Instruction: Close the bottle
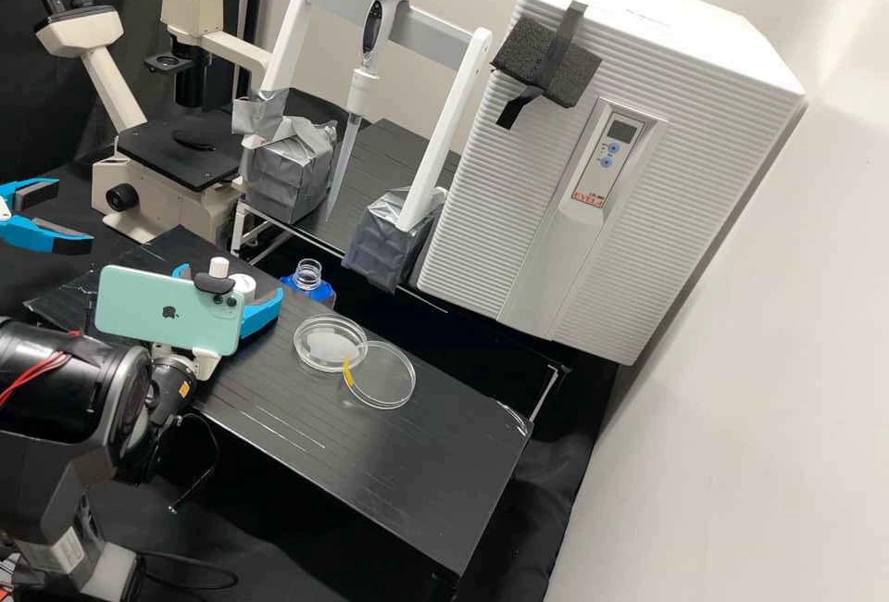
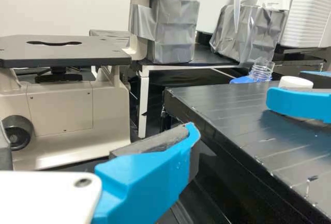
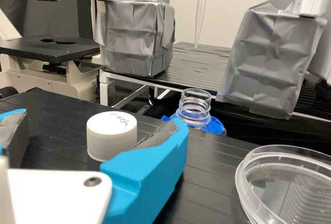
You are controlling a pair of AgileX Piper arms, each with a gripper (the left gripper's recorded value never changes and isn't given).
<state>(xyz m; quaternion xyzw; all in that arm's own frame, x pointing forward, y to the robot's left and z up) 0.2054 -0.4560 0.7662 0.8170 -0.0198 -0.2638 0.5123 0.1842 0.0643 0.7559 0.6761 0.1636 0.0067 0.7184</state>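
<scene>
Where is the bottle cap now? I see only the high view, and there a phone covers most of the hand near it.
Observer: The cap stands on the black bench, between the open fingers of the right hand; they are not closed on it.
Operator: Which side of it faces up?
Observer: Its closed top.
Operator: And the bottle?
Observer: The bottle stands upright past the bench edge, beyond the cap, its mouth bare.

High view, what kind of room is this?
Probably a biology laboratory: an inverted microscope stands at the back, a pipette hangs from a white rack, and petri dishes lie on the black bench.
</scene>
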